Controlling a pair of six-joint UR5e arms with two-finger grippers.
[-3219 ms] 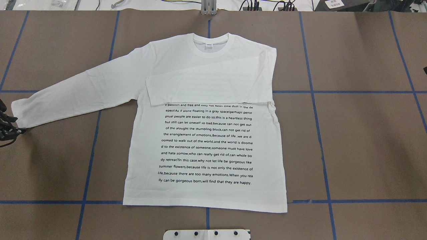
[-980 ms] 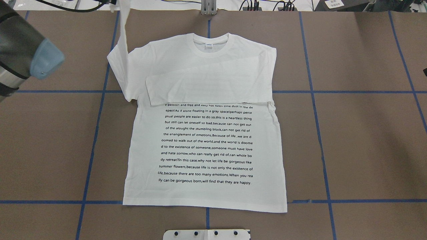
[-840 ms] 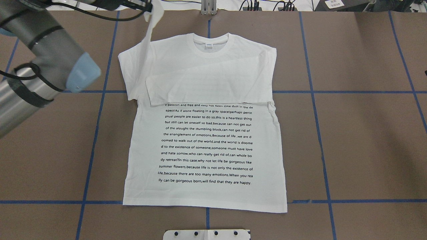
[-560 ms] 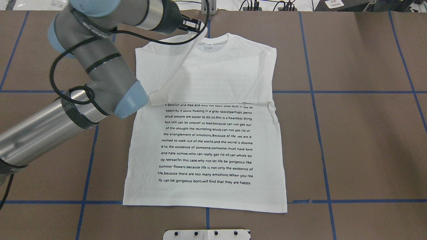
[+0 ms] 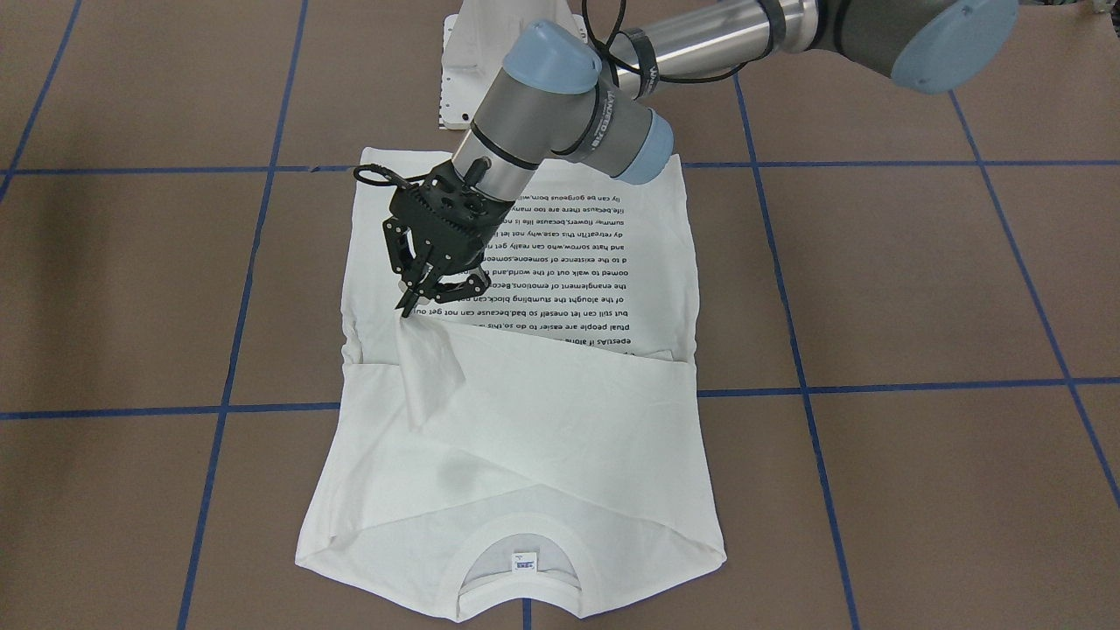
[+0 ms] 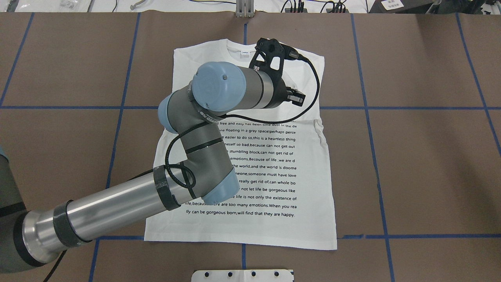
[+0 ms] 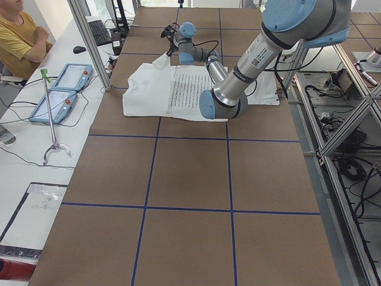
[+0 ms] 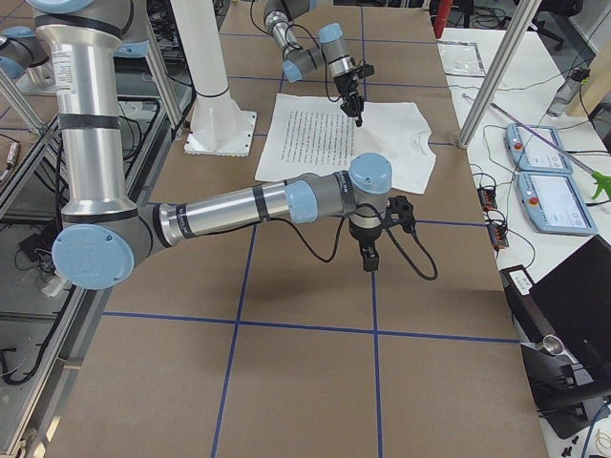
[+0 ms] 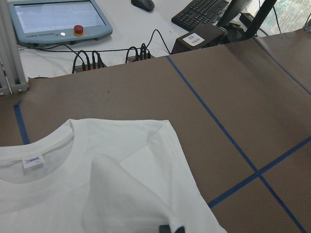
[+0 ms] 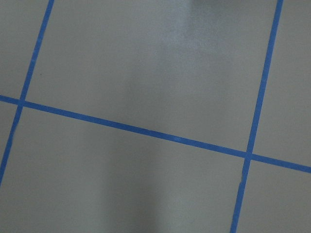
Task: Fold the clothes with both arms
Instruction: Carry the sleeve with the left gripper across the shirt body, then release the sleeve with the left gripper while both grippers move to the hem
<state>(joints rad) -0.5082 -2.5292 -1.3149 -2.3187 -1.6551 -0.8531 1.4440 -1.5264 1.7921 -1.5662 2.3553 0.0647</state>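
My left gripper [image 5: 409,308] pinches the white shirt [image 5: 542,437] by its sleeve [image 5: 430,372].
The front view shows the soft, creased fold; overhead, my left arm [image 6: 203,102] hides it. Right gripper [image 8: 370,261]: it's empty, but I can't judge whether it's open or closed.

White shirt [image 9: 146,145] with neck tag [image 9: 33,161], sleeve fold [image 9: 114,194] at the tool [image 9: 171,228], brown table [image 9: 141,90], blue tape lines [image 9: 214,116]

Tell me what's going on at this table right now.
The robot is folding a white long-sleeved cotton shirt with black printed text, spread flat on the brown table. The left gripper pinches the cuff of one sleeve and holds it raised over the chest. The right gripper hovers over bare table, apart from the shirt.
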